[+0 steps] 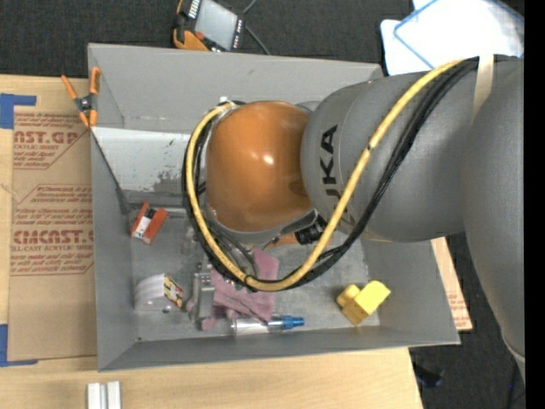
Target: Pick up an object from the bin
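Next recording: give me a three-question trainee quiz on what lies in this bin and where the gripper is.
1. Multiple choice: the block lying alone toward the right side of the bin is A) green, B) yellow, C) black.
2. True or false: the gripper is directly over that block.
3. Fill in: the clear tube along the lower wall in the view has a ____ cap.

Key: 1 B. 2 False: the gripper is down in the lower left part of the bin, well away from the block. 3 blue.
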`<state>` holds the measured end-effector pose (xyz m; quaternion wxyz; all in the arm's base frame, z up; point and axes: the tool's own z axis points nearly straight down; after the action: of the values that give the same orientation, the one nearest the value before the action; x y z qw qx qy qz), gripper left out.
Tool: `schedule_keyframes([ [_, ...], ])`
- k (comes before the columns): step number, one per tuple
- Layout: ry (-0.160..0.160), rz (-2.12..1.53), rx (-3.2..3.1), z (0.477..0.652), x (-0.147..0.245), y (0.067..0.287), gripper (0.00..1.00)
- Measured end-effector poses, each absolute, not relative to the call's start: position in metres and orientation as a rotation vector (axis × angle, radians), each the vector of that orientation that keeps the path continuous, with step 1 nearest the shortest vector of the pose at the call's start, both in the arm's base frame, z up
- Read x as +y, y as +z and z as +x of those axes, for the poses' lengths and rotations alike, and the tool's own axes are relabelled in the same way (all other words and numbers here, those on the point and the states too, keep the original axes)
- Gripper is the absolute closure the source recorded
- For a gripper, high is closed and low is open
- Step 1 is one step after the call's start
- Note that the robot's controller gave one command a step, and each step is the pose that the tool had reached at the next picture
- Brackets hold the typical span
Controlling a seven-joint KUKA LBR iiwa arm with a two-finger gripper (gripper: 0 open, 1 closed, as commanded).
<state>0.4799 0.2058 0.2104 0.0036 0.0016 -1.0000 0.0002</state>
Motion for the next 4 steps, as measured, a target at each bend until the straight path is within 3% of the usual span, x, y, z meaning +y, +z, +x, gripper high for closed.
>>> schedule_keyframes([
  [1,-0.002,0.001,-3.142,0.482,0.205,0.214,0.00],
  [2,-0.005,-0.024,-3.141,0.497,0.247,0.070,0.00],
  [3,-0.010,0.016,-3.153,0.491,0.247,0.160,0.00],
  [4,0.001,-0.017,-3.131,0.491,0.246,0.072,0.00],
])
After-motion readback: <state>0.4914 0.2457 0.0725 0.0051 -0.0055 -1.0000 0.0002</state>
